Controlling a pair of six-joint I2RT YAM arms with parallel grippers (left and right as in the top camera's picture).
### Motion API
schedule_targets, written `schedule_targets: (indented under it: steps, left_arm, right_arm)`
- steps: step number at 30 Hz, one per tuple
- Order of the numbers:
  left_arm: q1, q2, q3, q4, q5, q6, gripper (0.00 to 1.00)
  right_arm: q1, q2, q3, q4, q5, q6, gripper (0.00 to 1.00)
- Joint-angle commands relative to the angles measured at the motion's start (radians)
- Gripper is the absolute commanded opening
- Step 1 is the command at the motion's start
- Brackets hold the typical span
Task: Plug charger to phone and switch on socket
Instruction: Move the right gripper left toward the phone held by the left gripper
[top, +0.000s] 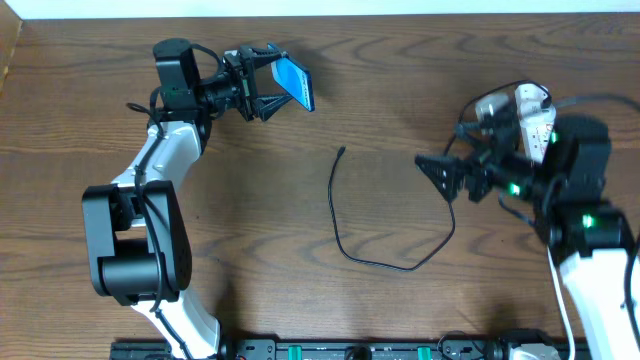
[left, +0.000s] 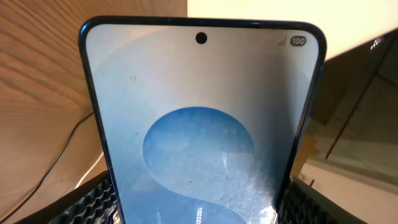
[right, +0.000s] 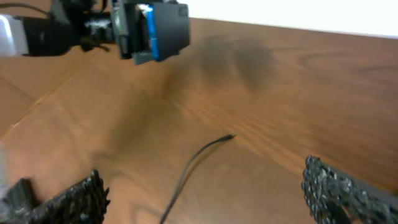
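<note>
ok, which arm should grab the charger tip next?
Right. The right gripper is open and empty, and the charger lies on the table just ahead of it, its tip in plain sight in the right wrist view. The left gripper is shut on the phone, held up.

Phone (top: 293, 82) in left tool (top: 270, 82), back left — charger (top: 332, 205) on table (top: 400, 80) centre, socket (top: 533, 108) right

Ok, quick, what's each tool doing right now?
Left tool: closed on the phone, holding it up.
Right tool: open, holding nothing; the cable lies loose nearby.
</note>
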Motion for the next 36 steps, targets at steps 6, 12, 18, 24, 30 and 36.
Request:
schedule_targets:
  steps: [6, 12, 18, 24, 30, 36]
  left_arm:
    - [-0.023, 0.004, 0.014, 0.008, -0.028, -0.023, 0.51]
    - [-0.032, 0.004, 0.014, 0.008, -0.008, -0.023, 0.51]
    - [-0.066, 0.004, 0.014, 0.008, 0.002, -0.023, 0.51]
    - [-0.105, 0.004, 0.014, 0.008, 0.003, -0.023, 0.51]
    - [-0.137, 0.004, 0.014, 0.008, 0.026, -0.023, 0.51]
    - [-0.143, 0.004, 0.014, 0.008, 0.054, -0.023, 0.51]
  right_arm:
    - [0.153, 0.203, 0.242, -0.023, -0.088, 0.009, 0.99]
    - [0.241, 0.272, 0.251, 0.148, -0.063, 0.072, 0.99]
    - [0.329, 0.353, 0.254, 0.239, 0.26, 0.316, 0.99]
    - [0.461, 0.419, 0.286, 0.198, 0.589, 0.315, 0.98]
    - [0.494, 0.479, 0.32, 0.186, 0.632, 0.277, 0.88]
    - [0.494, 0.485, 0.32, 0.2, 0.678, 0.265, 0.74]
